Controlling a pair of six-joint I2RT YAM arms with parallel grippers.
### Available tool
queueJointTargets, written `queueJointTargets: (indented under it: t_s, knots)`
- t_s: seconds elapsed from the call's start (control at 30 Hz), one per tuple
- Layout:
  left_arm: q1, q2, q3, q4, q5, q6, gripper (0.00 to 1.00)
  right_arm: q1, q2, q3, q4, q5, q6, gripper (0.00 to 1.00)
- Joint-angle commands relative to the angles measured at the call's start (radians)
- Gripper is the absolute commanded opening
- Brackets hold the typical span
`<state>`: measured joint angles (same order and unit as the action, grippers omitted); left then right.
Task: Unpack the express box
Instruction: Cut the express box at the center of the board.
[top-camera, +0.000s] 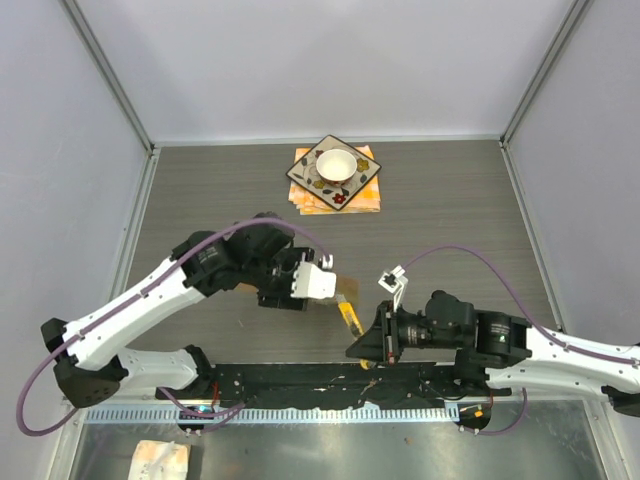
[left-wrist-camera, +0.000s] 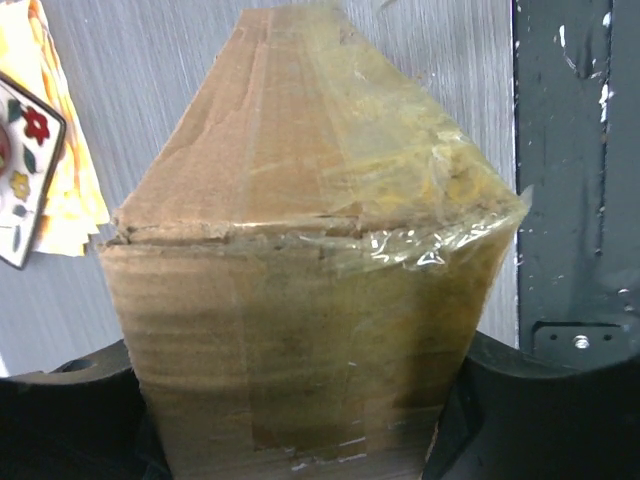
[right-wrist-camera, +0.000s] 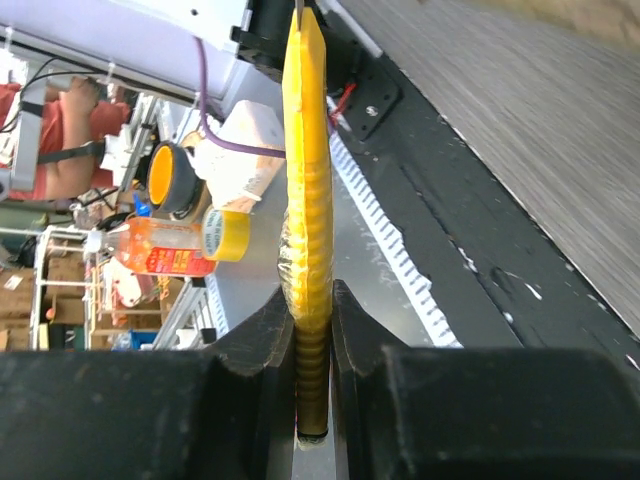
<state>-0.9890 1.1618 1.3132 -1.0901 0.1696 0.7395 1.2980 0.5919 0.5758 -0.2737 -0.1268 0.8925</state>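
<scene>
I see the left jaws clamped across the express box (left-wrist-camera: 300, 200), a wide grip, holding it near-centre over the desk (top-camera: 200, 190). Taped end faces away from the wrist. Right jaws squeezed tight on a flat yellow tool (right-wrist-camera: 305, 150), tip just beside the box; can't tell if it touches.

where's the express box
In the left wrist view the express box sits between the left gripper's fingers, over the middle of the table, beside the yellow tool in the right gripper.
</scene>
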Motion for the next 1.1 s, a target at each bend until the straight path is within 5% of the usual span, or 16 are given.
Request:
queueJointTargets:
  t_s: [0.0, 0.37, 0.47, 0.53, 1.07]
  knots:
    - [0.093, 0.085, 0.162, -0.075, 0.096, -0.095, 0.22, -0.006, -0.066, 0.065, -0.199, 0.116, -0.026, 0.01]
    - [0.101, 0.298, 0.279, -0.296, -0.068, -0.134, 0.37, -0.005, 0.008, 0.125, -0.300, 0.216, -0.113, 0.01]
    - [0.101, 0.315, 0.273, -0.295, -0.068, -0.123, 0.83, -0.005, 0.032, 0.122, -0.283, 0.201, -0.119, 0.01]
    - [0.102, 0.315, 0.271, -0.257, -0.070, -0.121, 0.96, -0.006, 0.039, 0.122, -0.282, 0.193, -0.121, 0.01]
    - [0.108, 0.306, 0.513, -0.251, -0.024, -0.121, 1.00, -0.008, 0.066, 0.160, -0.311, 0.167, -0.158, 0.01]
